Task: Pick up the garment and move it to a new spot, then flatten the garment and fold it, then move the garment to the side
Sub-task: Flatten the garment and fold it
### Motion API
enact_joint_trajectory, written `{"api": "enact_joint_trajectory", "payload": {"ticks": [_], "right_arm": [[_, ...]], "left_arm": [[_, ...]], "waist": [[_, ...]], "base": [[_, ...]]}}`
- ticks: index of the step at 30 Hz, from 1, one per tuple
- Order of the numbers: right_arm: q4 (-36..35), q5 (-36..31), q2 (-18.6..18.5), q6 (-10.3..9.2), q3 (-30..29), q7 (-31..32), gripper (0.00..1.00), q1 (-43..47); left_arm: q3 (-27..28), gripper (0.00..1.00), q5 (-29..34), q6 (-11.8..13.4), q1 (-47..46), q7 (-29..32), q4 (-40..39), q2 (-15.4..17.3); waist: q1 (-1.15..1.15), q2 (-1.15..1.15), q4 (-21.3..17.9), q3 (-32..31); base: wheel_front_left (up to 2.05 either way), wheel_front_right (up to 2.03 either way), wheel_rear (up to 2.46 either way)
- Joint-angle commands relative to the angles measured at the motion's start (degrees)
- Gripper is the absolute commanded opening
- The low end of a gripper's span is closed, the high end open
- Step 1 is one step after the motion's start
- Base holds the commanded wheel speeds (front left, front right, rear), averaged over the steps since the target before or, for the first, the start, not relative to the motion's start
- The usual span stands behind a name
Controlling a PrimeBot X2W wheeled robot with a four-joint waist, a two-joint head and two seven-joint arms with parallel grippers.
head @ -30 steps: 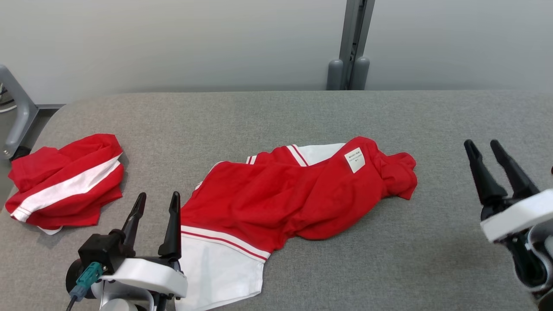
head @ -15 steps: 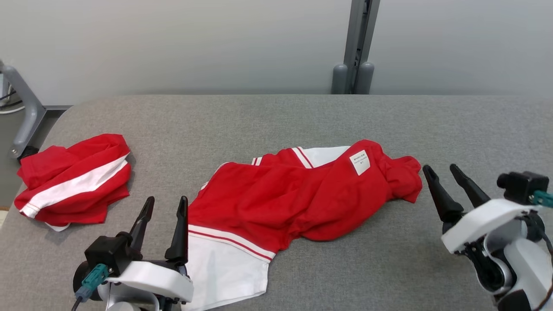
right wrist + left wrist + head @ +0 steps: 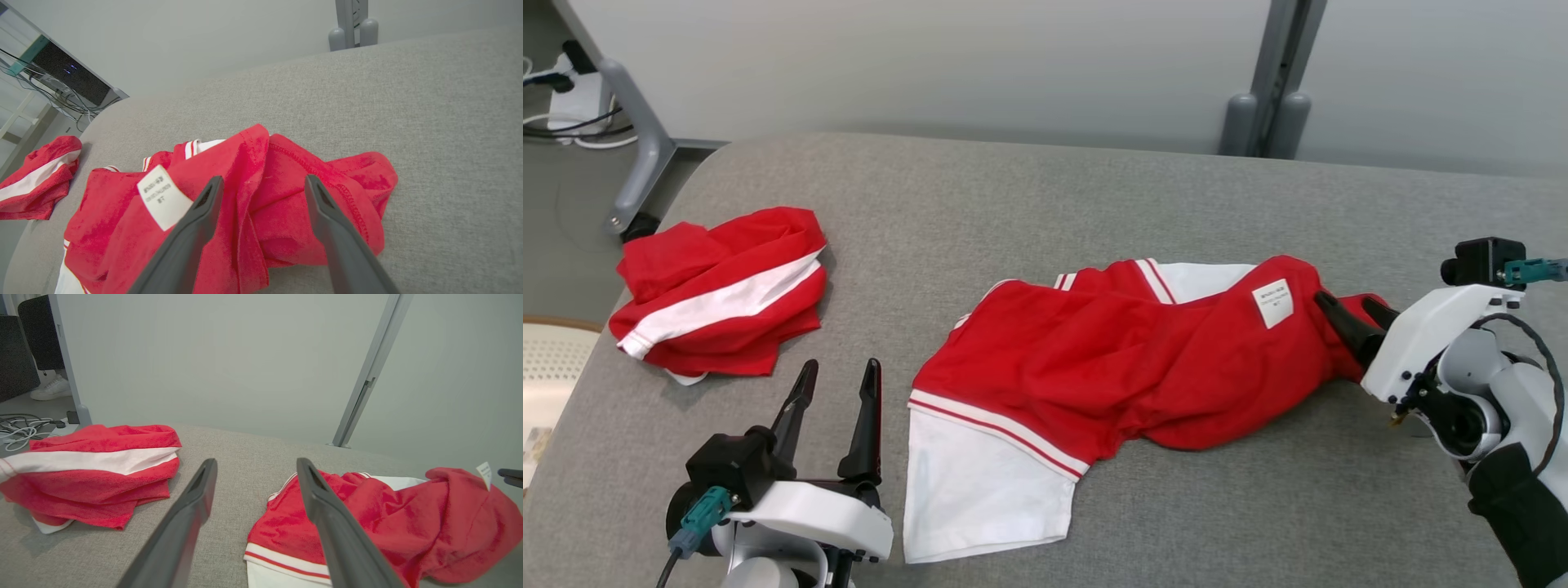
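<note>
Red-and-white crumpled garment (image 3: 1127, 367) lies in the middle of the grey fabric surface (image 3: 1029, 204). Since a second ago your right hand (image 3: 1347, 302) has come in to its bunched red end, fingers spread astride the folds, pinching nothing. Your left hand (image 3: 841, 365) stays spread just beside the white hem. A second red-and-white bundle (image 3: 719, 294) lies at left, and a grey post (image 3: 1274, 73) stands against the pale wall (image 3: 931, 65) behind.

Garment (image 3: 1111, 367) mid table (image 3: 1045, 188), 2nd garment (image 3: 719, 294) to L

Two red-and-white garments (image 3: 1143, 367) (image 3: 719, 302), two pincers (image 3: 837, 371) (image 3: 1343, 300), one grey table (image 3: 1013, 212).
</note>
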Motion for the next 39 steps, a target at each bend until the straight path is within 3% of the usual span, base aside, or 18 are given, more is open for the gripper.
{"api": "enact_joint_trajectory", "payload": {"ticks": [1,5,7,8,11,17,28,32,34,35,39], "right_arm": [[1.51,0.78,-0.46,0.03,0.18,1.37,1.00,-0.91],[6.32,2.22,-0.06,0.04,0.33,3.56,0.97,-3.83],[8.17,2.50,0.15,0.03,0.43,3.79,0.37,-4.56],[8.98,2.69,0.17,0.03,0.37,3.52,0.00,-4.93],[10.08,4.24,1.37,0.04,0.54,4.36,0.00,-5.06],[4.63,9.86,0.47,0.04,0.84,2.43,0.00,-2.15],[-17.37,22.46,-7.28,0.04,0.44,3.71,0.00,7.52],[-20.75,23.02,-10.47,0.03,0.54,3.50,0.00,10.72],[-19.99,21.82,-10.24,0.04,1.21,2.47,0.49,10.99],[-19.30,21.18,-9.81,0.04,1.45,1.87,1.00,10.65],[-15.72,18.47,-7.99,0.04,2.01,-0.67,1.00,7.54]], "left_arm": [[0.01,1.00,-0.13,-0.15,-0.97,-0.37,0.10,-0.03],[-0.11,1.00,-0.34,-0.26,-1.48,-0.56,0.56,-0.15],[-0.17,1.00,-0.37,-0.11,-1.33,-0.68,0.70,-0.25],[-0.20,1.00,-0.38,-0.01,-1.29,-0.74,0.74,-0.27],[-0.19,1.00,-0.45,0.08,-1.35,-0.84,1.00,-0.21],[0.10,1.00,-0.62,0.51,-0.45,-0.94,1.36,0.37],[0.03,1.00,-1.23,1.17,1.19,-0.37,0.53,1.06],[-0.08,1.00,-1.52,1.34,1.60,-0.16,0.22,1.06],[-0.28,1.00,-1.58,1.02,1.07,-0.16,0.33,1.08],[-0.38,1.00,-1.51,0.94,0.64,-0.17,0.27,1.01],[-1.22,1.00,-1.13,0.64,-0.38,-0.06,0.11,0.63]], "waist": [[0.00,0.00,0.88,0.78],[0.00,0.00,2.29,1.56],[0.00,0.00,2.81,1.77],[0.00,0.00,3.00,1.84],[0.00,0.00,3.35,1.76],[0.00,0.00,1.96,0.07],[0.00,0.00,-3.75,-2.47],[0.00,0.00,-5.62,-2.30],[0.00,0.00,-5.97,-2.08],[0.00,0.00,-5.96,-1.88],[0.00,0.00,-4.63,-0.71]], "base": [[0.00,0.00,0.00],[0.00,0.00,0.00],[0.00,0.00,0.00],[0.00,0.00,0.00],[0.00,0.00,0.00],[0.00,0.00,0.00],[0.00,0.00,0.00],[0.00,0.00,0.00],[0.00,0.00,0.00],[0.00,0.00,0.00],[0.00,0.00,0.00]]}}
